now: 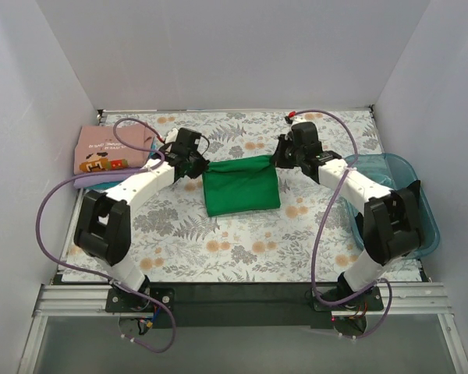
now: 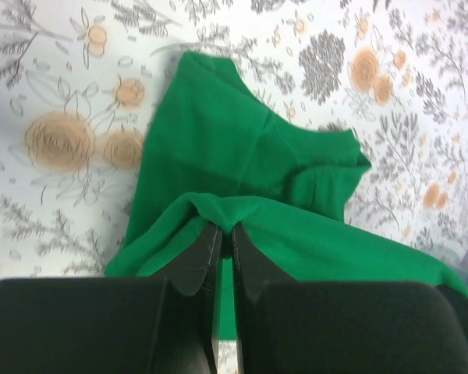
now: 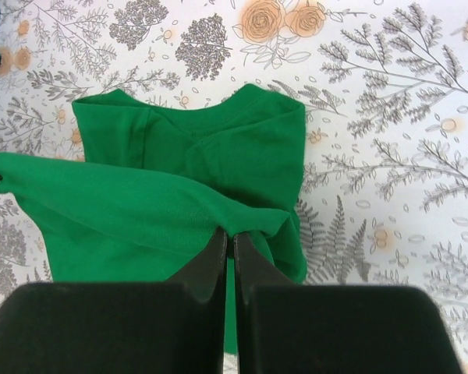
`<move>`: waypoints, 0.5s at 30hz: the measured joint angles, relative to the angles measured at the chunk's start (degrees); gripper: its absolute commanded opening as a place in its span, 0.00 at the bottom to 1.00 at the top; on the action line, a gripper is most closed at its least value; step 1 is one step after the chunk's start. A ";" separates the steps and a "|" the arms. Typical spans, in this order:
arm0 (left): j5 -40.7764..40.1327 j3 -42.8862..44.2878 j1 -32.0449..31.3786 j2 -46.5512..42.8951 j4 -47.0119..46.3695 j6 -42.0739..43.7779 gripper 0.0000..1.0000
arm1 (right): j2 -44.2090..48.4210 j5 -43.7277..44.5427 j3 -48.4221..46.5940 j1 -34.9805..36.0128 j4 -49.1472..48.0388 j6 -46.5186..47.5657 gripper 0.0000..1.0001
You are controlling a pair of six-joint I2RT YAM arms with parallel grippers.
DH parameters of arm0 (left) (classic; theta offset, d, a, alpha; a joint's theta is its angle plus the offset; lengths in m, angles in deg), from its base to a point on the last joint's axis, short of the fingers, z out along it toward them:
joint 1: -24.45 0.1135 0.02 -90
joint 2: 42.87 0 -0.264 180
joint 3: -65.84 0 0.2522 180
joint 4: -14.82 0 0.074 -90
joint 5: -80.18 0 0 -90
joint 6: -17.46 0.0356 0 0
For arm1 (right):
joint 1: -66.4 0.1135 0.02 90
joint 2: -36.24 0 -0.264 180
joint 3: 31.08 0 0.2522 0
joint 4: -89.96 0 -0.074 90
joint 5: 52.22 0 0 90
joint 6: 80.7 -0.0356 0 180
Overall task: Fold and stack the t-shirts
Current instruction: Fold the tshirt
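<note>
A bright green t-shirt (image 1: 241, 187) lies partly folded in the middle of the floral table. My left gripper (image 1: 199, 165) is shut on its far left corner, and my right gripper (image 1: 278, 160) is shut on its far right corner, so the far edge is stretched between them and lifted. In the left wrist view the cloth (image 2: 242, 156) bunches at the gripper (image 2: 227, 230). In the right wrist view the cloth (image 3: 179, 179) bunches at the gripper (image 3: 229, 234). A folded pink t-shirt with cartoon print (image 1: 109, 152) lies at the far left on top of other folded tees.
A translucent teal plastic bin (image 1: 409, 206) stands at the right edge behind my right arm. White walls close in the table on three sides. Purple cables loop off both arms.
</note>
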 measured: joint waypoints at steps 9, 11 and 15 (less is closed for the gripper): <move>-0.28 8.39 4.07 14.43 -2.12 2.40 0.68 | -12.72 -1.73 -5.46 -1.38 -8.79 2.84 0.63; 0.15 11.06 4.85 17.05 -2.12 3.69 0.95 | -15.80 -2.23 -7.91 -2.01 -9.66 3.34 0.99; 1.09 14.14 5.46 17.94 -2.10 5.66 0.95 | -18.27 -6.62 -10.64 -3.08 -10.40 4.39 0.98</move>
